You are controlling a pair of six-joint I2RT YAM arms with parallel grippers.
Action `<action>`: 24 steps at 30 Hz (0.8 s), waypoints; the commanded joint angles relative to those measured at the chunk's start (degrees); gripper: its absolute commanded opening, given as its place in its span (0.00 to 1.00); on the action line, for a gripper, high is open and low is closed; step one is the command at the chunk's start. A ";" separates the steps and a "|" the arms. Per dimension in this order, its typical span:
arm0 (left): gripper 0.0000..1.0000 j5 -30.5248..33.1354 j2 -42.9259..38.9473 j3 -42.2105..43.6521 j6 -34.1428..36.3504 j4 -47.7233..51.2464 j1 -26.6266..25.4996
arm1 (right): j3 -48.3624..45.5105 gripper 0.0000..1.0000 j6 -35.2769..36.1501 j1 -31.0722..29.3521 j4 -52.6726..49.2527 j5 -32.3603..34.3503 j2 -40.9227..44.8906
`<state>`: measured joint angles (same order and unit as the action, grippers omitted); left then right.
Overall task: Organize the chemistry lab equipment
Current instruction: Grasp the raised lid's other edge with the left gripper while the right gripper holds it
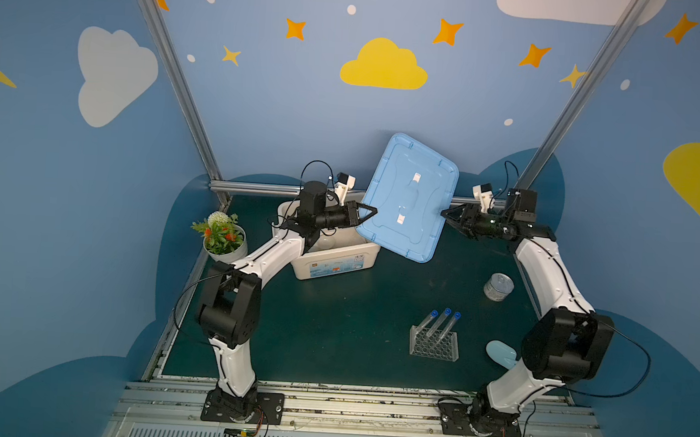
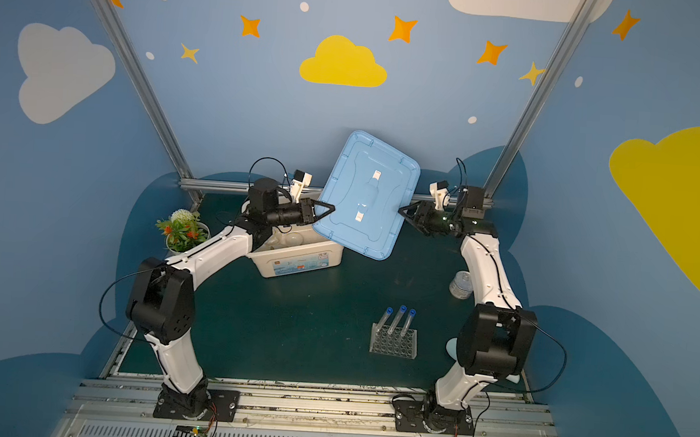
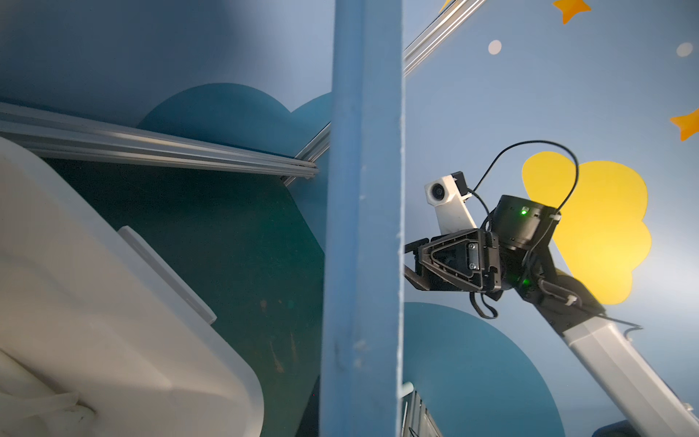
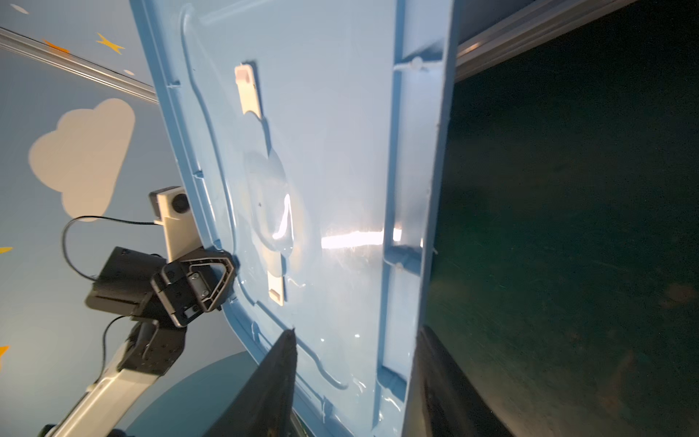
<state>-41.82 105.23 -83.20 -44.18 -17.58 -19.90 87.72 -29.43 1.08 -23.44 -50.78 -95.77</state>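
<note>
We see the blue lid (image 1: 408,198) up in the air, tilted steeply, its low corner over the open white bin (image 1: 337,264) at the back of the dark green bench (image 1: 333,331). The left pincer (image 1: 370,211) is closed on the lid's left rim. From the right wrist its black triangular finger (image 4: 223,272) sits pressed against that edge. The left wrist sees the lid (image 3: 363,227) edge-on, running straight up and down the view.

The right pincer (image 1: 445,213) stands at the opposite rim with its jaws apart. They straddle the edge, one finger (image 4: 280,378) over the lid's inner face and clear of the rim, the other on the outer side. So we read it as spread, not clamped.

Of the lab equipment, three clear blue-capped test tubes (image 1: 442,323) lean in the clear holed rack (image 1: 434,345) on the right half of the bench, well apart from the bin. The round tin (image 1: 498,287) rests farther back, beside the right arm. Inside the bin there are pale shapes (image 2: 293,239) that we cannot make out.

A pale blue scoop (image 1: 500,353) lies near the rack, partly hidden by the right arm. A white potted plant (image 1: 224,237) sits at the bench's left edge — just beside the left arm.
</note>
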 commanded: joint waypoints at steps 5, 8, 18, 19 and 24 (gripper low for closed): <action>0.03 -2.70 -3.00 0.58 -6.59 -11.11 0.34 | -2.25 0.53 -5.37 0.00 11.24 -8.09 -2.82; 0.03 -2.89 -3.09 0.75 -6.92 -11.23 0.31 | -3.36 0.53 -8.61 -0.55 16.52 -10.06 -3.26; 0.04 -2.00 -1.37 1.52 -9.93 -14.41 0.40 | -4.45 0.39 -14.35 -3.98 25.02 -13.67 -4.11; 0.05 -2.04 -0.97 1.38 -10.17 -14.41 0.49 | -4.16 0.38 -14.27 -4.28 25.15 -14.01 -4.16; 0.06 -1.68 0.97 1.81 -12.38 -16.71 0.65 | -3.83 0.26 -16.59 -4.95 27.77 -15.19 -4.78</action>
<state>-43.31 105.34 -81.30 -55.42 -28.75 -19.07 83.29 -43.94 -2.94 0.82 -63.22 -99.63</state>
